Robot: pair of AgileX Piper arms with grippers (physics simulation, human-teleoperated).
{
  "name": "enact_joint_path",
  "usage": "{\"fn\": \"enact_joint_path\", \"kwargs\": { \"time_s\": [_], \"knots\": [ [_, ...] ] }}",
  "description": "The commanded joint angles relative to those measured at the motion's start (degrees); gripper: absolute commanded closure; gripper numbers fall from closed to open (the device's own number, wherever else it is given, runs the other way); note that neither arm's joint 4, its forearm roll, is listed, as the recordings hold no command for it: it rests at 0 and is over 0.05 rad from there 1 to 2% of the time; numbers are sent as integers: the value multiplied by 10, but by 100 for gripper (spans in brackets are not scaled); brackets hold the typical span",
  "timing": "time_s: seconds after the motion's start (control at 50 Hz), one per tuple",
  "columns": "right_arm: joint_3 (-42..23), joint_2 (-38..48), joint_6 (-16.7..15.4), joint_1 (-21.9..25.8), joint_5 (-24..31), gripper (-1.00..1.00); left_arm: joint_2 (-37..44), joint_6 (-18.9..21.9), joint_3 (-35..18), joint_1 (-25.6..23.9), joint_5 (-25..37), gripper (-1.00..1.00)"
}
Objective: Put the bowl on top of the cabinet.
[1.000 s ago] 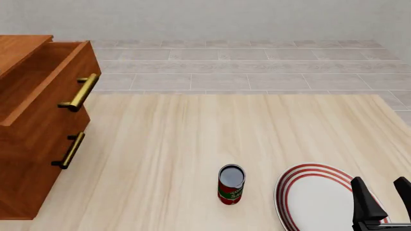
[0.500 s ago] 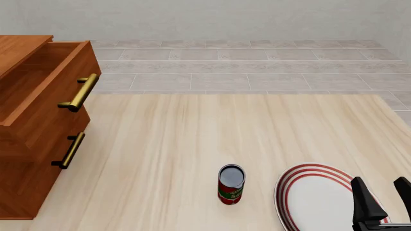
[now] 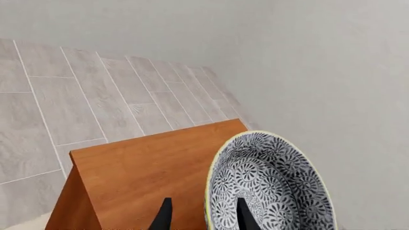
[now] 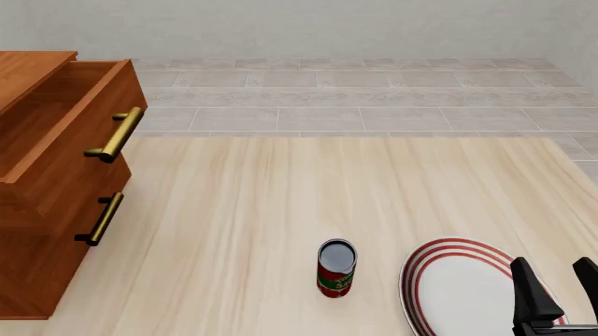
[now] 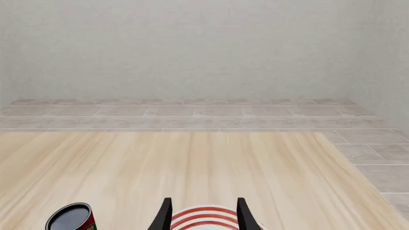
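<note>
Clamped on the rim of the bowl [image 3: 271, 184], our left claw [image 3: 203, 214] holds it tilted above the cabinet [image 3: 150, 177] top for setting down, while in the front view our right claw [image 4: 559, 290] hovers spread and empty over the plate [image 4: 458, 283] beside the can [image 4: 337, 268].

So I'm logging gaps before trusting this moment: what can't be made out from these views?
- Left gripper: only the fingertips show at the left wrist view's edge, astride the bowl's rim; contact unclear.
- Bowl: outside the front view, lower part cropped in the wrist view.
- Cabinet: cut off by the front view's left edge.
- Right gripper: partly cropped, over the plate.
</note>
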Motion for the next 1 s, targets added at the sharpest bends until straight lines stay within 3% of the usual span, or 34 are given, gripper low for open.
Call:
{"fn": "enact_joint_path", "kwargs": {
  "time_s": [0.02, 0.3, 0.7, 1.0],
  "knots": [
    [0, 0, 0, 0, 0, -100, -2, 7, 13, -6, -5, -100],
    [0, 0, 0, 0, 0, -100, -26, 10, 21, -21, -3, -100],
    [0, 0, 0, 0, 0, -100, -174, 2, 41, -46, 24, -100],
    [0, 0, 0, 0, 0, -100, -237, 1, 41, -61, 43, -100]
  ]
}}
